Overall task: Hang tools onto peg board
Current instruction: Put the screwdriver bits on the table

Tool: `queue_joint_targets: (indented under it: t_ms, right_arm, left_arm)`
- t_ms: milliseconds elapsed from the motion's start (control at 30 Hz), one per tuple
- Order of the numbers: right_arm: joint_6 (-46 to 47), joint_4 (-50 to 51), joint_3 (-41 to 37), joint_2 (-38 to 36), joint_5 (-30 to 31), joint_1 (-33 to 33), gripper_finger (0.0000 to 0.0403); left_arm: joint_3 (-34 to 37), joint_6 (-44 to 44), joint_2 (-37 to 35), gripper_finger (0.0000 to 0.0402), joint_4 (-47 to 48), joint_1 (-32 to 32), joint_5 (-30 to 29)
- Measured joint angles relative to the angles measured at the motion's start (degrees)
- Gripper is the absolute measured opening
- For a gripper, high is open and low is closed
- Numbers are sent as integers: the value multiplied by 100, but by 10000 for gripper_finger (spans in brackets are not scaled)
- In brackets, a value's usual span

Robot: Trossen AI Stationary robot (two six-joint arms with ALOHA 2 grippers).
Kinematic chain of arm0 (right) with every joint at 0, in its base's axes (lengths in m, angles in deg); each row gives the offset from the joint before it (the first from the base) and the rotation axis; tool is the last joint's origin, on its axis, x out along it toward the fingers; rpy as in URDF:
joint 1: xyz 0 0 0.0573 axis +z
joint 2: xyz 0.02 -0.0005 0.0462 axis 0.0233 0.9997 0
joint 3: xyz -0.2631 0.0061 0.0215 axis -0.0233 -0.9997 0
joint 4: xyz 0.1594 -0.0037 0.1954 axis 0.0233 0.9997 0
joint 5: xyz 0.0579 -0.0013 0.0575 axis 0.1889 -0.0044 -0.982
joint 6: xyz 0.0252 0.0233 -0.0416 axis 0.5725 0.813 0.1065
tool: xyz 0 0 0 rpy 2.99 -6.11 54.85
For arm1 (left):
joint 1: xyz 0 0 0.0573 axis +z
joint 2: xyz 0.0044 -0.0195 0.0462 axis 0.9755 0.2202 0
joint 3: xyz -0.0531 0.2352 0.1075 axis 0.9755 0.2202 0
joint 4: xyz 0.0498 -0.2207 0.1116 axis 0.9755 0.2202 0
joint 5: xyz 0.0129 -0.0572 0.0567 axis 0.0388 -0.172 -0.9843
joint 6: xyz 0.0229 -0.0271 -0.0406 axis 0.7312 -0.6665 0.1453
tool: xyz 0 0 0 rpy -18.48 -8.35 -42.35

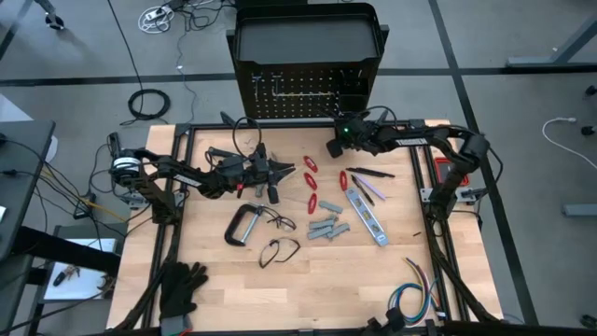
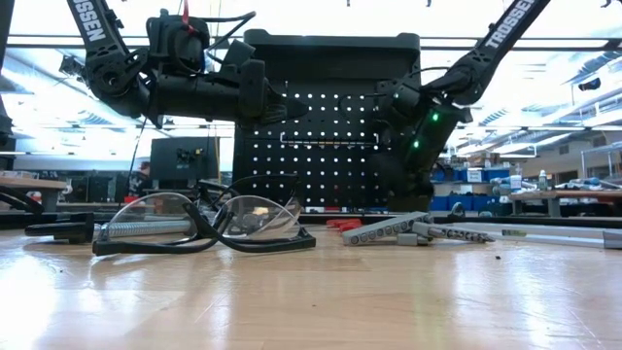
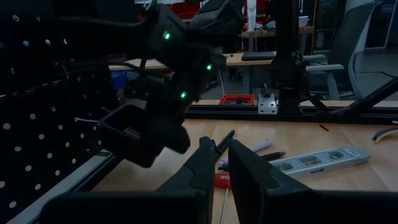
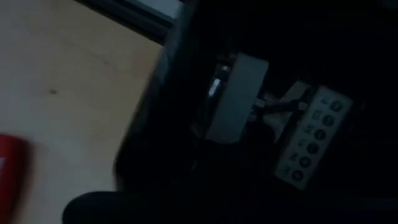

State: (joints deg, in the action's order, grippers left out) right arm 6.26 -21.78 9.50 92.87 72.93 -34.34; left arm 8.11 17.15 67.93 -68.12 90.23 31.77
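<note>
Black perforated metal peg board, upright

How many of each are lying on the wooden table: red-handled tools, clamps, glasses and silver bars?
Red-handled tools: 4
Clamp: 1
Glasses: 2
Silver bar: 1
Total: 8
</note>
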Motion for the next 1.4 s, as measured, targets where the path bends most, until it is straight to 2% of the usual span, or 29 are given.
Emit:
queue_joint_targets:
  t_ms: [367, 500, 633, 833, 1000, 1133, 1267, 1400]
  right_arm:
    - [-349, 443, -6, -962, 19, 365, 4]
    - [-791, 665, -2, -1000, -4, 423, 24]
    - [-1223, 879, -2, -947, -352, 393, 74]
    - [-2386, 1401, 7, -1247, -1089, 416, 181]
    - [-2725, 1573, 7, -1239, -1093, 524, 290]
    - [-2912, 1571, 7, -914, -1031, 501, 363]
    - [-3050, 1321, 74, -607, -858, 307, 396]
    - [-2856, 1095, 217, -459, -1055, -63, 390]
  left_arm:
    - [2, -16, 0, 47, 40, -10, 1]
    - [2, -16, 0, 47, 43, -36, 1]
    - [4, -18, 0, 47, 45, -37, 1]
    - [4, -21, 0, 47, 150, -37, 1]
    - [4, -23, 0, 47, 198, -37, 1]
    - [4, -25, 0, 47, 244, -37, 1]
    - [4, -21, 0, 47, 248, -37, 0]
    - [4, 5, 0, 47, 256, -37, -1]
